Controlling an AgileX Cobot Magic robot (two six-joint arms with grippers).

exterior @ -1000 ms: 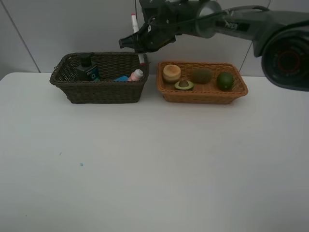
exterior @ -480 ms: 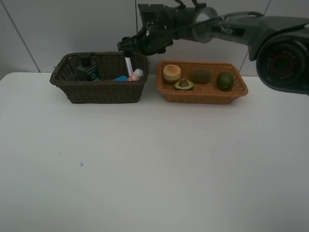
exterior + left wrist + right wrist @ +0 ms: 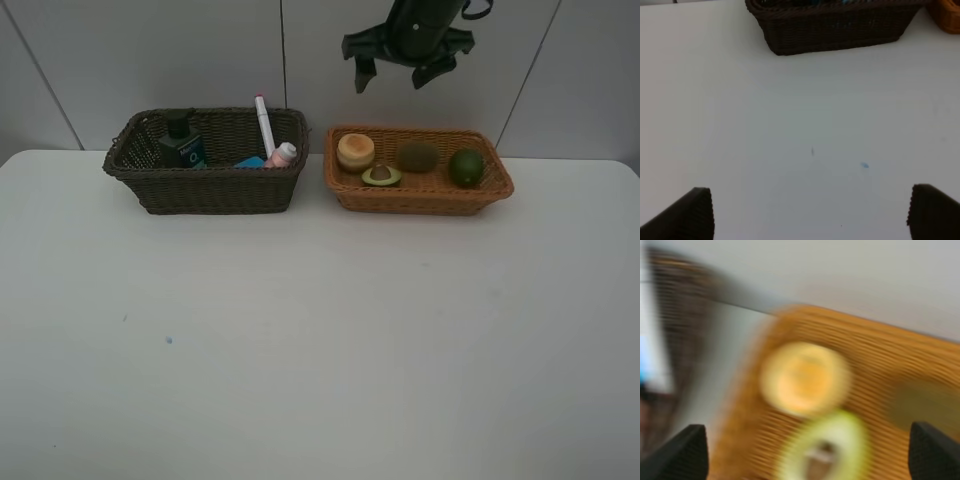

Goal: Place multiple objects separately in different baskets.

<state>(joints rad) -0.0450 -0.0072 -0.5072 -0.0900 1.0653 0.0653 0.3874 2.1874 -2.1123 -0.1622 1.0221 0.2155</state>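
The dark brown basket (image 3: 205, 190) holds the dark green pump bottle (image 3: 182, 141), the blue eraser (image 3: 251, 162), the pink bottle (image 3: 283, 154) and the white-pink marker (image 3: 264, 124), which stands on end. The orange-tan basket (image 3: 420, 195) holds the light tan bread bun, avocado half (image 3: 381, 175), kiwi (image 3: 418, 156) and lime (image 3: 465, 167). My right gripper (image 3: 398, 77) is open and empty, high above the orange-tan basket; its blurred wrist view shows the bun (image 3: 804, 379) and avocado (image 3: 822, 452). My left gripper (image 3: 810, 212) is open over bare table, and its wrist view shows the brown basket (image 3: 835, 30).
The white table (image 3: 320, 340) carries small blue specks (image 3: 168, 341) at the front left. A tiled wall (image 3: 150, 60) rises right behind the baskets. The left arm is out of the exterior view.
The right gripper let go of the marker, which now stands in the brown basket. It then rose and swung right, above the orange-tan basket.
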